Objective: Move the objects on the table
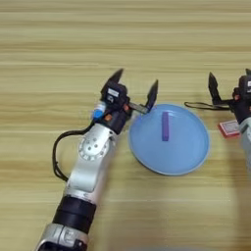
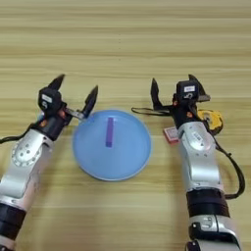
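Note:
A round light-blue plate (image 2: 128, 153) lies on the table (image 2: 122, 44) between my two arms. In it rests a short purple stick (image 2: 109, 131), pointing away from me. My left gripper (image 1: 135, 84) hovers open at the plate's far-left rim with nothing between its fingers. A small blue-and-white tube (image 1: 99, 112) peeks out to the left of that gripper's body, partly hidden by it. My right gripper (image 2: 173, 86) stands open and holds nothing, to the right of the plate. A red-and-white card (image 2: 170, 134) lies on the wood just below it, partly under the right wrist.
A yellow-and-black round item (image 2: 212, 119) sits on the right side of my right forearm. A thin black strap loop lies on the table, from under the right gripper toward the plate. Bare wooden planks stretch across the far half of the table.

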`<action>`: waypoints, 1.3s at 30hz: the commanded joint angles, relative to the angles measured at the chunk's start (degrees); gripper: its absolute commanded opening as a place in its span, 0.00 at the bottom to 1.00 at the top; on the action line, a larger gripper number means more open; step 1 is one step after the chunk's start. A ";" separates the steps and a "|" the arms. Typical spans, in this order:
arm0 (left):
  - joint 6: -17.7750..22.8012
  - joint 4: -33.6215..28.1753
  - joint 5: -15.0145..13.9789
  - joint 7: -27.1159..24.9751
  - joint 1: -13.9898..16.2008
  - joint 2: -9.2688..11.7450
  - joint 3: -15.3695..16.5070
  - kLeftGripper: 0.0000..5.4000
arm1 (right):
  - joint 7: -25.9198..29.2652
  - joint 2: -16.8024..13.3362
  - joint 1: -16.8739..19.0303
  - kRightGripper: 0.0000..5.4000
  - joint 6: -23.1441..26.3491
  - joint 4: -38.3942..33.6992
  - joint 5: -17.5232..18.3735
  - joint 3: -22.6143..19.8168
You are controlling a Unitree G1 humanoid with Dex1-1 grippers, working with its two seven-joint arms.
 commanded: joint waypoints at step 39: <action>3.95 19.30 9.84 -4.61 -4.16 1.47 -6.77 0.83 | -2.69 1.65 -1.39 1.00 -0.73 0.30 -1.03 0.40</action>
